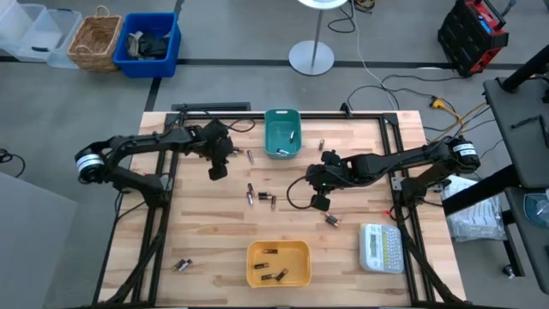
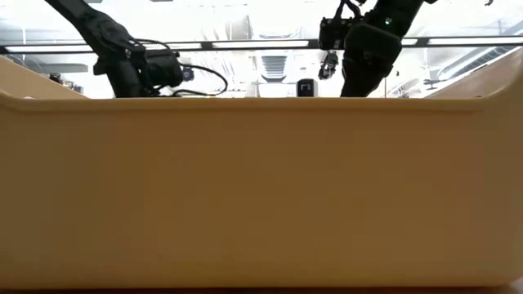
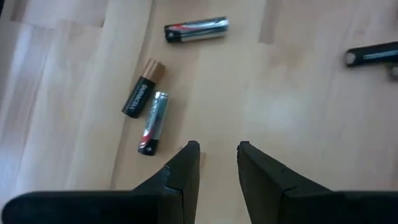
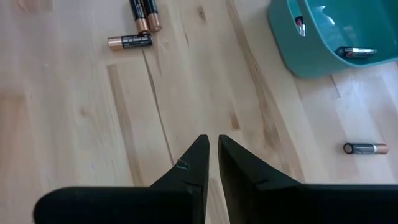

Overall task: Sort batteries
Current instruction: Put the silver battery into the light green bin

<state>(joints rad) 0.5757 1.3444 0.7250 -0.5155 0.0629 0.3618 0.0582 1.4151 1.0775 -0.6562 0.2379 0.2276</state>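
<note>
You see a grey floor (image 1: 77, 249) around the wooden worktop (image 1: 214, 232). Beyond its far edge stand a blue bin (image 1: 151, 43), a wicker basket (image 1: 94, 39), clear tubs (image 1: 34, 33) and a white lamp base (image 1: 311, 57).

The pale wooden tabletop (image 1: 214, 232) carries a teal bin (image 1: 281, 133) at its far edge. Loose batteries (image 1: 261, 196) lie nearer than the bin; a yellow bin (image 1: 278, 263) and white label maker (image 1: 381, 247) sit nearest.
</note>
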